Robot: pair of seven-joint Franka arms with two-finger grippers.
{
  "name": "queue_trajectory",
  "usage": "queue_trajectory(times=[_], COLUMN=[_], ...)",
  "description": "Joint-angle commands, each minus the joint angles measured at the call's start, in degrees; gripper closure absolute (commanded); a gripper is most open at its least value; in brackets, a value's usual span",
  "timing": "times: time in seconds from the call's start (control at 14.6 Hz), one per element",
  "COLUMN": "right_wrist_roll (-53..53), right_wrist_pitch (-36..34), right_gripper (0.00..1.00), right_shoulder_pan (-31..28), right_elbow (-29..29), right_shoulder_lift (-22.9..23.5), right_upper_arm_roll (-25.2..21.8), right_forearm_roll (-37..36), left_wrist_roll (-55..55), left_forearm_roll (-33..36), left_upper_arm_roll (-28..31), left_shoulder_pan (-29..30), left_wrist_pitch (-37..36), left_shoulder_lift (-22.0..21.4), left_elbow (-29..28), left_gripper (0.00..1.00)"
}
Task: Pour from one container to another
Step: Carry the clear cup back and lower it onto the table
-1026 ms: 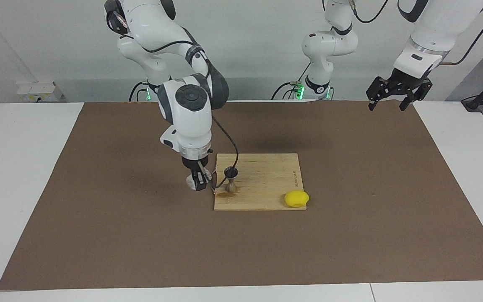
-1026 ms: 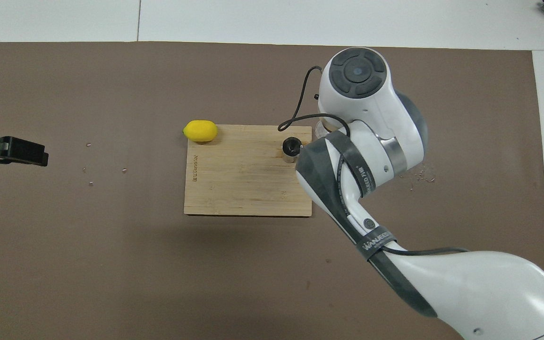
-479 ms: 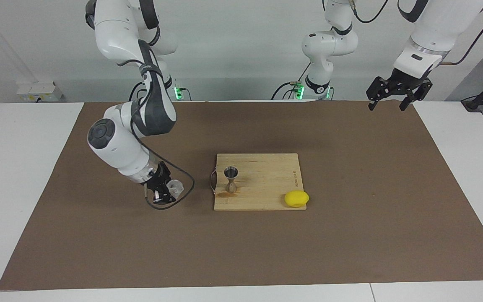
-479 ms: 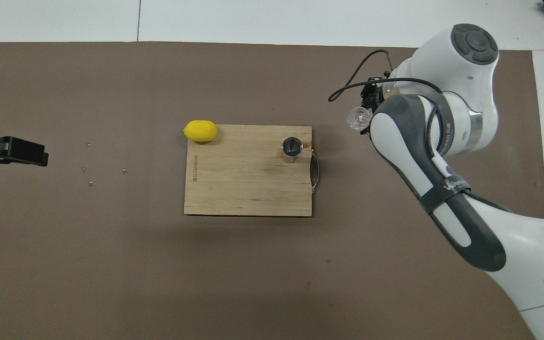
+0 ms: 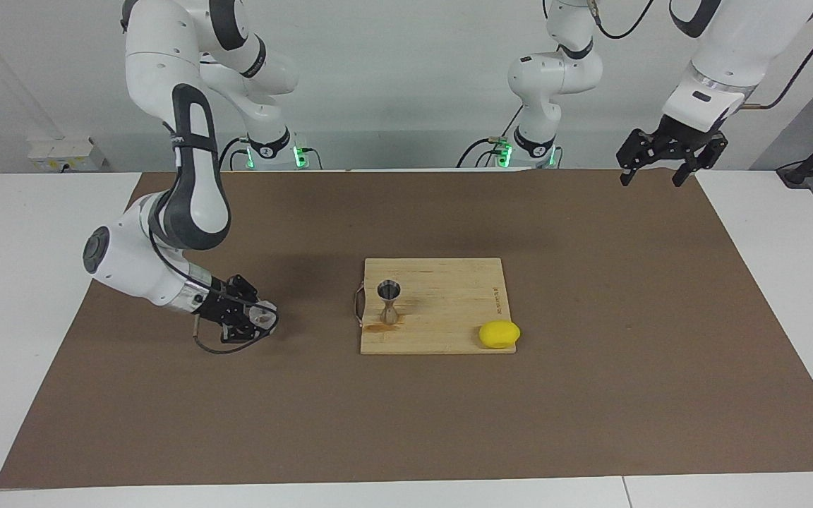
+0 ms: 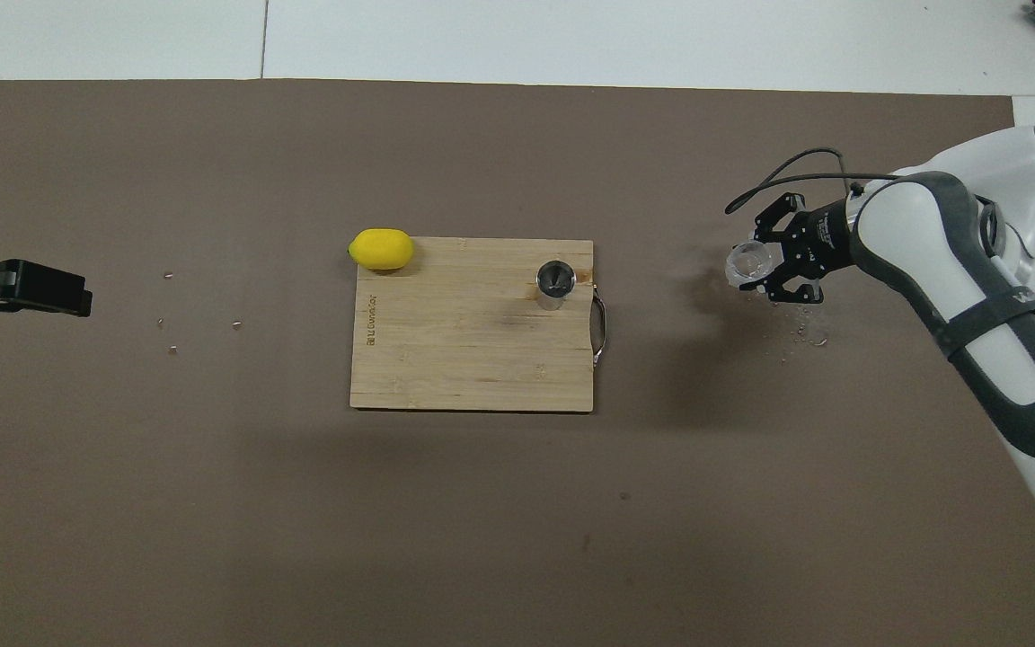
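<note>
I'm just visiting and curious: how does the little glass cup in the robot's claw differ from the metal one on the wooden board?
The glass cup is clear and cylindrical; the steel jigger is silvery and hourglass-shaped. The glass cup is gripped by the right gripper over the brown mat and tipped sideways; the steel jigger stands upright and free on the cutting board. Both are small, open-topped vessels.

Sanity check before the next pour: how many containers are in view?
2. The steel jigger stands upright on the cutting board; the glass cup is in the right gripper, over the mat toward the right arm's end.
</note>
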Motion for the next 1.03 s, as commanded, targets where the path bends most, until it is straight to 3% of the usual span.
queue_trajectory(times=[0.0,0.62,0.68,0.75,0.82,0.89,0.96], right_wrist_roll=[-6.43,-15.77,-15.77,-15.60,-15.68,-15.77,-15.51], right_wrist_pitch=[1.64,2.26,2.26,2.43,2.69,3.13,3.13], right_gripper=[0.98,0.94,0.85,0.60,0.25,0.05,0.02], right_shoulder_pan=[-3.38,-6.82,-6.82,-6.73,-6.73,-6.73,-6.73], right_elbow=[-5.74,-10.76,-11.03,-11.03,-10.94,-10.77,-10.68], right_shoulder_lift=[-2.38,-2.20,-2.29,-2.29,-2.29,-2.38,-2.99], right_upper_arm_roll=[0.74,0.73,0.65,0.56,0.47,0.38,0.30], right_forearm_roll=[5.52,10.37,10.45,10.37,10.28,9.49,9.49], left_wrist_roll=[-0.39,-0.39,-0.39,-0.39,-0.39,-0.39,-0.39], left_forearm_roll=[0.58,0.58,0.58,0.58,0.58,0.58,0.58], left_upper_arm_roll=[-0.03,-0.03,-0.03,-0.03,-0.12,-0.03,-0.12], left_shoulder_pan=[0.18,0.18,0.18,0.18,0.18,0.18,0.18], left_wrist_pitch=[-0.01,-0.01,-0.01,-0.01,-0.01,-0.01,-0.01], left_shoulder_lift=[-1.22,-1.22,-1.22,-1.22,-1.31,-1.22,-1.22], left_elbow=[-1.42,-1.42,-1.42,-1.42,-1.42,-1.42,-1.42], left_gripper=[0.00,0.00,0.00,0.00,0.00,0.00,0.00])
